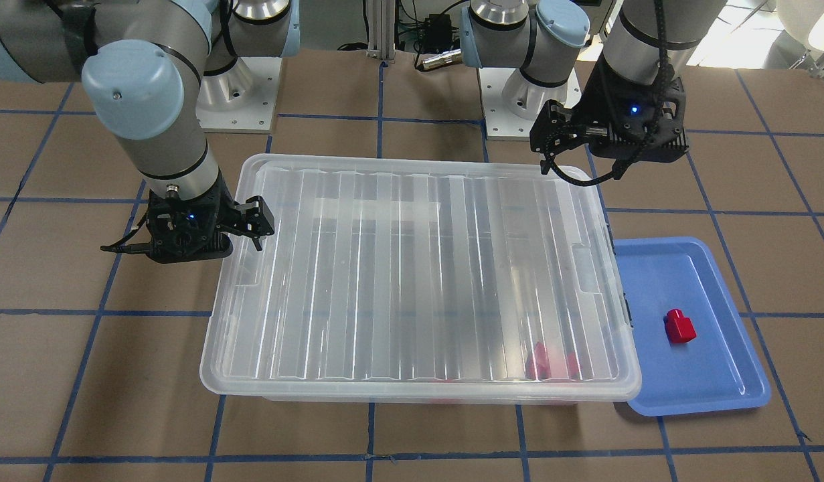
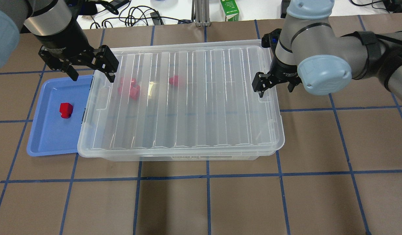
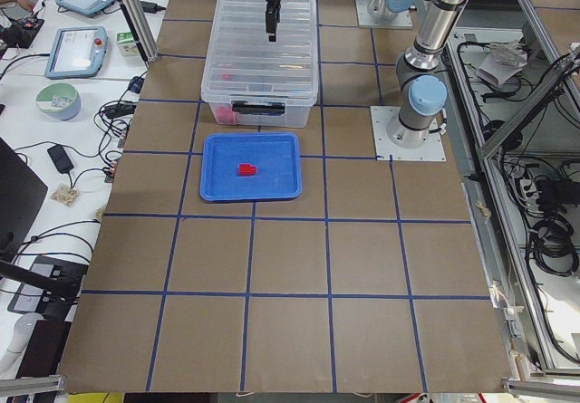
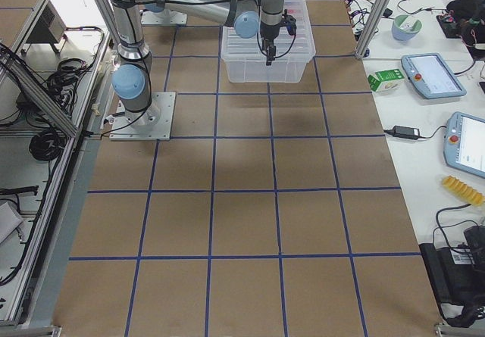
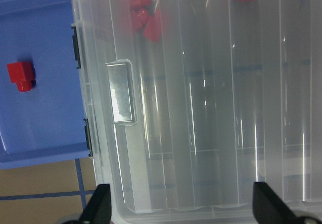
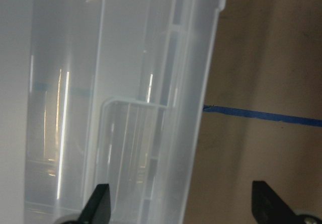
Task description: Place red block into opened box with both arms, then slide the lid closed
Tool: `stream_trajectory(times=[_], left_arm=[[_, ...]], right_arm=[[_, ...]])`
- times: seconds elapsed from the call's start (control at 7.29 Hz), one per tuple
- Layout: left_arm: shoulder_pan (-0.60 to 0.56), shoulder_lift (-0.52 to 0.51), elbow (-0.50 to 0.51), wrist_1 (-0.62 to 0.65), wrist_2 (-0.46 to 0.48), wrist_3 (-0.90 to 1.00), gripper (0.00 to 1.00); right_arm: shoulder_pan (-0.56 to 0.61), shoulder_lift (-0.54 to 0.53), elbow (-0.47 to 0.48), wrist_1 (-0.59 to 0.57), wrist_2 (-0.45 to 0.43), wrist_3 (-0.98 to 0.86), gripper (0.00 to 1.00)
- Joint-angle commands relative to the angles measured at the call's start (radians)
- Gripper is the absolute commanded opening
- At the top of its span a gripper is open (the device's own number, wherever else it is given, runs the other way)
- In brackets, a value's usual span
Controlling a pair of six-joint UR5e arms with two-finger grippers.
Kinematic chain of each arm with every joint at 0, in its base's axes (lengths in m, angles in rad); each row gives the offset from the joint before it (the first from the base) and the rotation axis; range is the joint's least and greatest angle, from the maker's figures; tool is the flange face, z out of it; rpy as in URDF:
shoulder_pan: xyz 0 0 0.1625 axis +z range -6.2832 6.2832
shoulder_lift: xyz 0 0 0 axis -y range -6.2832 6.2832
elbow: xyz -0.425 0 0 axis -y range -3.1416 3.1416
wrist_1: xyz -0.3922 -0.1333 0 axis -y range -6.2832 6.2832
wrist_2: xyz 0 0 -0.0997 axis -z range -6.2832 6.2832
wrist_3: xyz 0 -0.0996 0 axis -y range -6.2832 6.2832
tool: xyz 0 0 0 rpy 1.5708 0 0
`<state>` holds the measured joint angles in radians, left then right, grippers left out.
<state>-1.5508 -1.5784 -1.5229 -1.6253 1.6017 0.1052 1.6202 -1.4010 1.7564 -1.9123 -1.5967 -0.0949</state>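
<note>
Under the lid (image 2: pixel 187 98), blurred red shapes (image 2: pixel 130 88) (count unclear), left pincer (image 2: pixel 91 73) and right pincer (image 2: pixel 274 85) both spread

— Did we read any lettering anywhere?
— No. We saw a dark printed strip (image 2: pixel 204 157) on the clear plastic storage box (image 2: pixel 138 158) and print on a green carton (image 2: pixel 229 9), both illegible.

A shallow blue tray (image 2: pixel 49 138) lies flat on the brown table (image 2: pixel 220 202), which blue tape lines (image 2: pixel 240 174) mark into squares. Past the table's far edge stand a green carton (image 2: pixel 229 10) and tangled black cables (image 2: pixel 132 16). The right side view shows a white bench (image 4: pixel 417 201) bearing two tablets (image 4: pixel 432 76), a bowl (image 4: pixel 407 26) and a yellow ribbed piece (image 4: pixel 462 191).
</note>
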Motion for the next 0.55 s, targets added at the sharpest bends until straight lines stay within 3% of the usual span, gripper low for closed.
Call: stream_trajectory(times=[0.0,0.41], left_arm=[[0.0,-0.002,0.0,-0.002,-0.003,0.001,1.0],[0.0,0.027,-0.006,-0.007,0.013,0.002,1.0]], right_arm=[[-0.028,0.002,0.005,-0.002,-0.064,-0.005,1.0],[-0.118,0.002,0.005,0.002,-0.121,-0.009,1.0]])
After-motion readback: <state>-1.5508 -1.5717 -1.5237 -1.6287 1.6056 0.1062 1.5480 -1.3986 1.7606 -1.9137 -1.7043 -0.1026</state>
